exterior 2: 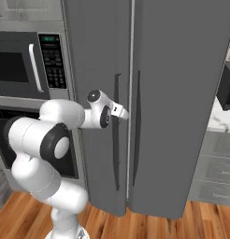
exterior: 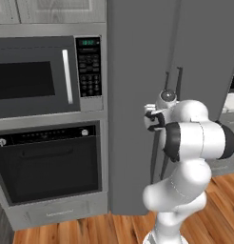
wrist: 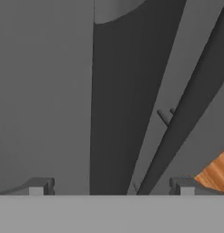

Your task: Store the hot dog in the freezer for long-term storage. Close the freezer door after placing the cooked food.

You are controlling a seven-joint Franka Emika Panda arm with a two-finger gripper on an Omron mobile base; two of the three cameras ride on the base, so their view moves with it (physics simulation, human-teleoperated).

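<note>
Freezer (exterior 2: 182,93): tall, dark grey, both doors shut, top cut off by the frame edge in both base views. Freezer door (exterior 2: 100,70) straight ahead of the claw (exterior 2: 122,113), its long thin bar handle (exterior 2: 116,130) just beside the fingertips; touching or not, cannot tell. Second bar handle (exterior 2: 136,126) just past it, on the neighbouring door. In the left base view, claw (exterior: 148,119) largely hidden behind the white wrist and elbow, handles (exterior: 178,78) partly covered by the arm. In the hand view, two dark fingertips (wrist: 41,185) wide apart at the bottom, so claw open, holding nothing; a dark handle bar (wrist: 191,109) slanting across the grey door panel (wrist: 41,91) between and beyond them, a sliver of wooden floor (wrist: 216,173) to the lower right. Left of the claw, black microwave (exterior: 38,76) with keypad, black oven (exterior: 47,162) beneath. Behind and below, wooden floor (exterior: 90,228). Right of the freezer, a pale worktop (exterior 2: 219,116) edge, cut off and hard to make out.
</note>
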